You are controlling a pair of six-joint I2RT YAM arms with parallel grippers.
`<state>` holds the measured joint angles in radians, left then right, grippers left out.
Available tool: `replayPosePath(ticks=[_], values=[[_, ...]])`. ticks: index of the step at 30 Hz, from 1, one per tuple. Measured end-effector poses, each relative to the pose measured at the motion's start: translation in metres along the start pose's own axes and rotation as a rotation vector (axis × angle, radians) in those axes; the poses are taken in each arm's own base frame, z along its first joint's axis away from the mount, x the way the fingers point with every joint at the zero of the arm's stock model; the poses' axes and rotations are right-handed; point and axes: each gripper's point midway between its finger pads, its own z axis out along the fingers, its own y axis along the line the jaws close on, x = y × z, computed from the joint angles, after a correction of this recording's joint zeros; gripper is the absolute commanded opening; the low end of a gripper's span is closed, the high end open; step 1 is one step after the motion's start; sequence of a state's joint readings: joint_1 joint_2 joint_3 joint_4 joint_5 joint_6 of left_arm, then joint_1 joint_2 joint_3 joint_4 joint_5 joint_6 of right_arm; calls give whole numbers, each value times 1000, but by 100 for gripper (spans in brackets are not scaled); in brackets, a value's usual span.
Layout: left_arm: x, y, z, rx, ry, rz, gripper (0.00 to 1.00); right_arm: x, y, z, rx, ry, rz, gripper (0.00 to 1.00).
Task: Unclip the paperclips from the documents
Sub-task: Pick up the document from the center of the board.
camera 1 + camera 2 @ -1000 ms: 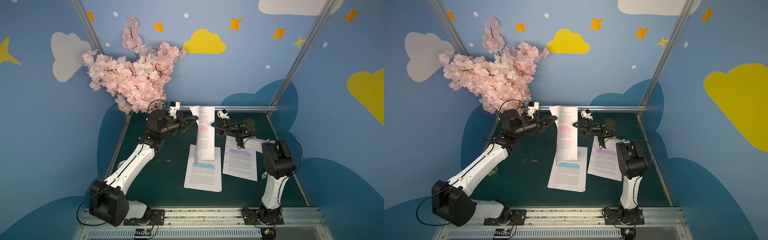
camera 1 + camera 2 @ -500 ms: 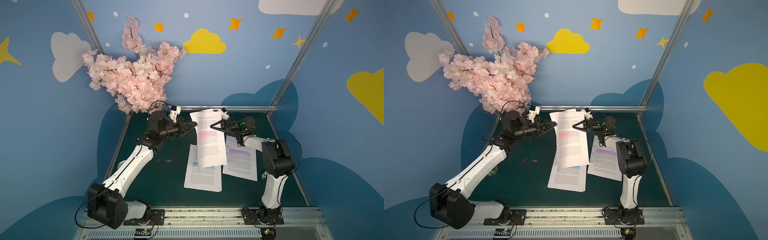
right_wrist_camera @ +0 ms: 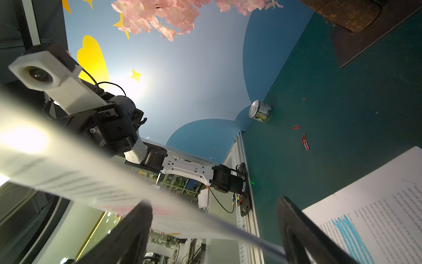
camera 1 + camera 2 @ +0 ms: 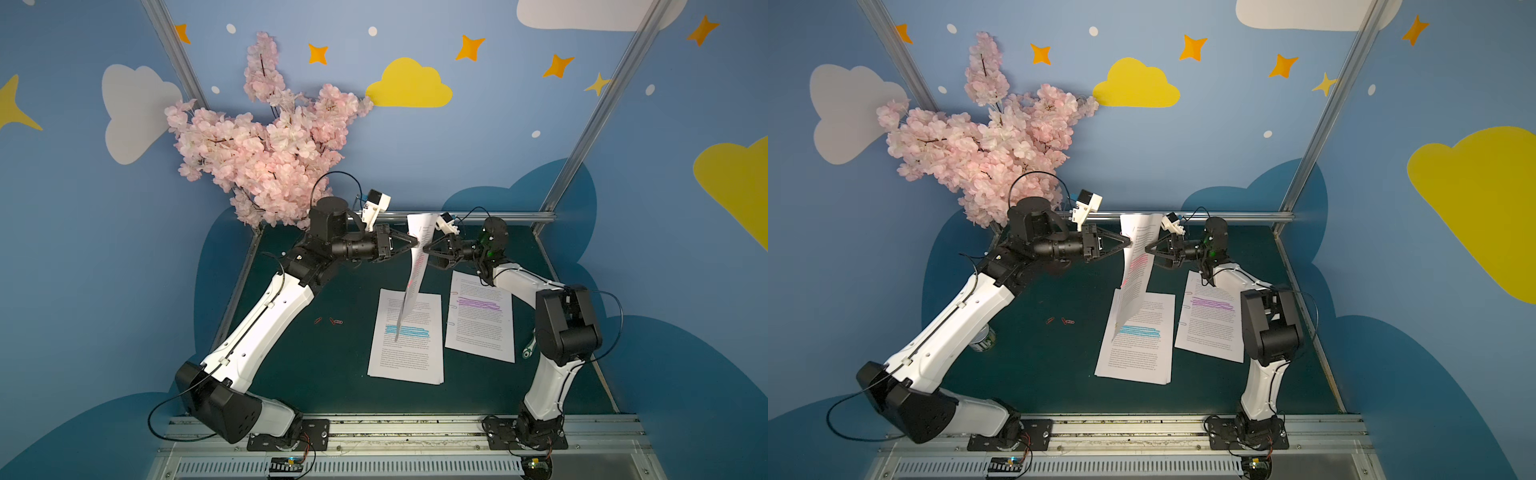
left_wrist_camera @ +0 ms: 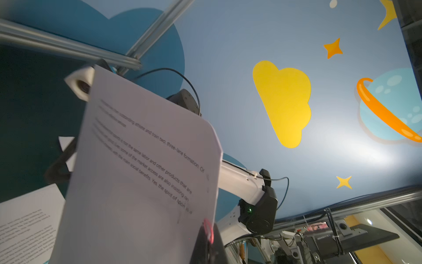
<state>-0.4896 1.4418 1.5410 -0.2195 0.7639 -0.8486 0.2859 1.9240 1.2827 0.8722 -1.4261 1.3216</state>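
Green mat (image 4: pixel 332 365) covers the table. One small tin can (image 4: pixel 982 338) stands on it, half hidden under the left arm. Its silver lid is shut, so I cannot see what is inside.

White paper hangs up in the air: it is the pink-band document (image 4: pixel 415 274). The left gripper (image 4: pixel 413 243) is pinched tight on one side edge of it. In the left wrist view a pink paperclip (image 5: pixel 208 229) sits on that edge, right beside the gripper's finger. The right gripper (image 4: pixel 430 257) is at the other side of the sheet. Its fingers are spread wide and squeeze nothing, and the paper is just beside them.

Down on the mat lie the blue-band document (image 4: pixel 409 336) and the purple-band document (image 4: pixel 482 320), side by side. On the purple one's edge sit some pale paperclips (image 4: pixel 452 307). Three loose red paperclips (image 4: pixel 330 321) lie on the mat near the left arm, apart from the papers.
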Motion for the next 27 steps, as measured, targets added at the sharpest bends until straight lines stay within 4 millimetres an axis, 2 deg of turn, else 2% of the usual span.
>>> replayPosePath(ticks=[5, 9, 14, 17, 21, 24, 27], values=[[-1, -4, 9, 28, 4, -59, 3, -12, -11, -3, -21, -63, 61, 91], [-19, -15, 3, 65, -54, -71, 3, -13, -2, -6, -35, -78, 60, 91], [-43, -30, -8, 117, -129, -63, 3, -16, 9, -13, -43, -109, 72, 97], [-55, -32, -14, 142, -165, -59, 3, -15, 24, -20, -45, -135, 69, 98], [-70, -27, -17, 189, -215, -70, 3, -14, 56, -27, -57, -169, 24, 97], [-77, -24, -7, 209, -215, -88, 3, -14, 75, -28, -68, -182, -18, 98], [-73, -29, 13, 241, -182, -107, 3, -12, 79, -24, -76, -177, -23, 98]])
